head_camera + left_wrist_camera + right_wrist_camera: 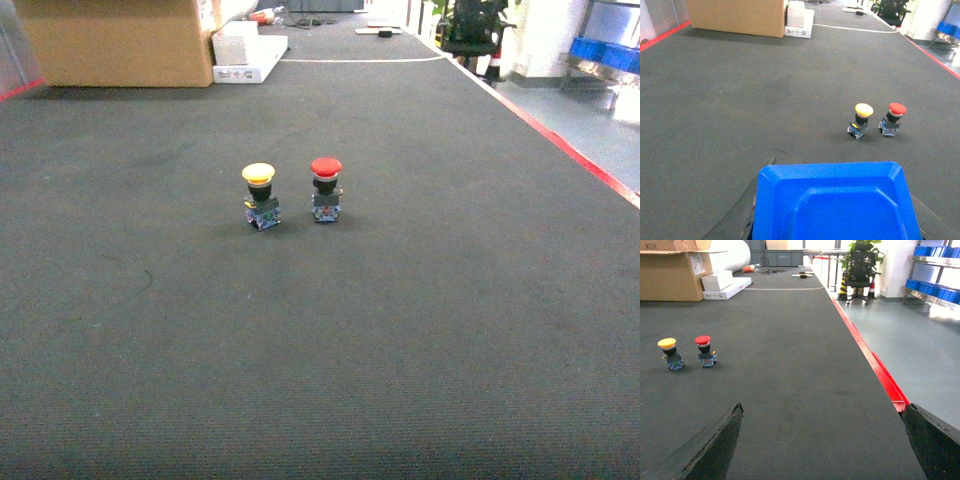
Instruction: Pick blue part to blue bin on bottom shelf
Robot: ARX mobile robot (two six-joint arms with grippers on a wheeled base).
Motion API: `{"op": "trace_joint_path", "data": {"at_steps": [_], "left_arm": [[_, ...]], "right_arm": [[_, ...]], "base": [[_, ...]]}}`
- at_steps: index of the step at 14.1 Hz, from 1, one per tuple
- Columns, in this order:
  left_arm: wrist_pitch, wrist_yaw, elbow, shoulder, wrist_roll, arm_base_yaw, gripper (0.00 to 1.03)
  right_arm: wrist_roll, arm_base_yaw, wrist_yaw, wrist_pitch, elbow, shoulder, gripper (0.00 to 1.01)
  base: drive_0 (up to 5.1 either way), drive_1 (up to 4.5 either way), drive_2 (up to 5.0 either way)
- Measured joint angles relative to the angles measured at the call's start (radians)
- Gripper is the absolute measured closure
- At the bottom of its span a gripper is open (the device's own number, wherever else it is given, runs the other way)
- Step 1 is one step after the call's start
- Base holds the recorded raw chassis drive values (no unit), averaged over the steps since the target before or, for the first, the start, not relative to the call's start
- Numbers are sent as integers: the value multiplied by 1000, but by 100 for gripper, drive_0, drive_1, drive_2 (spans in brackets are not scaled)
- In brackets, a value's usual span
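Dark grey carpet point(320, 340) runs out ahead of me, edged by a red floor line point(875, 370), with an open cardboard box point(667, 272) far off past my left jaws; I cannot see what it holds. Well beyond the right jaws, to their right, a steel rack point(927, 292) carries blue bins point(935, 289), too distant for me to read their contents. Ahead of both grippers, a yellow-capped button point(259, 195) and a red-capped button point(326, 188) stand upright side by side, apart. The blue part shows in my left wrist view. My right gripper point(822, 407) is spread wide over bare carpet. My left gripper point(840, 172) has a blue plastic piece point(835, 210) with a raised, chamfered rim filling the space between its jaws; I cannot tell whether they clamp it or what it contains.
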Motion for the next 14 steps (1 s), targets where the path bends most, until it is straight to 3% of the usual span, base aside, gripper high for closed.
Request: {"op": "trace_joint_path", "data": {"at_steps": [3, 4, 6, 8, 14], "left_arm": [[-384, -117, -51, -387, -61, -87, 59], [-482, -120, -51, -495, -76, -96, 59], [-508, -76, -54, -522, -68, -74, 59], [-519, -74, -69, -521, -44, -79, 59], [-516, -75, -69, -519, -43, -79, 59]], "right_arm": [[0, 0, 0, 0, 0, 0, 3], [0, 0, 0, 0, 0, 0, 3], [0, 0, 0, 0, 0, 0, 3], [0, 0, 0, 0, 0, 0, 3], [0, 0, 0, -1, 0, 0, 3]], "base": [[0, 0, 0], [0, 0, 0], [0, 0, 0], [0, 0, 0], [0, 0, 0]]}}
